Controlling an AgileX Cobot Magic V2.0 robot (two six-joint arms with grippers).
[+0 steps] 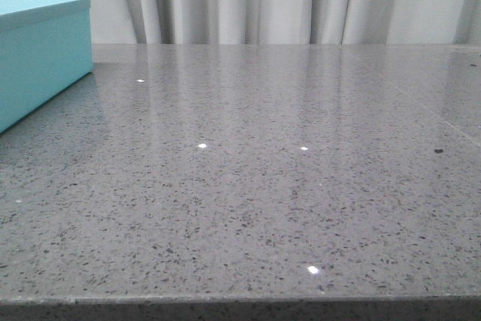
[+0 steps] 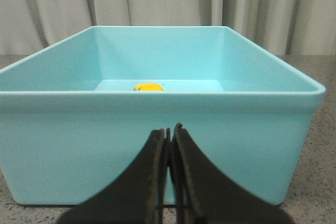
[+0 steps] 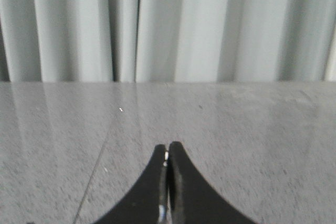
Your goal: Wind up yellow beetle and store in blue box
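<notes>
— While the front view takes in most of the grey speckled counter [image 1: 255, 186], where does the blue box [image 1: 41, 54] sit?

— At the counter's left edge, toward the far side. Only part of it shows there: one turquoise corner, a flat side and its upper rim. Pale curtains [image 1: 285, 1] hang behind the far edge.

— And the yellow beetle?

— Inside the box. The left wrist view looks over the near wall of the blue box [image 2: 157, 145], which stands open at the top, and a small curve of the yellow beetle [image 2: 148, 87] shows on the box floor, close to the far wall. Only its rounded yellow top clears the near rim, so which way it faces cannot be told.

— What is the left gripper [image 2: 169, 132] doing?

— Its two dark fingers [image 2: 152, 161] are pressed together with nothing between them, and they sit just in front of the box's near wall, outside it. Whether they touch the wall cannot be told.

— The right gripper [image 3: 167, 148]?

— Also closed, tips meeting, holding nothing. It hangs over bare counter [image 3: 236, 145], pointing toward the curtains [image 3: 173, 24] at the far edge, well apart from the box.

— Do the arms show in the front view?

— No, neither arm appears there, only counter, box and curtains.
</notes>
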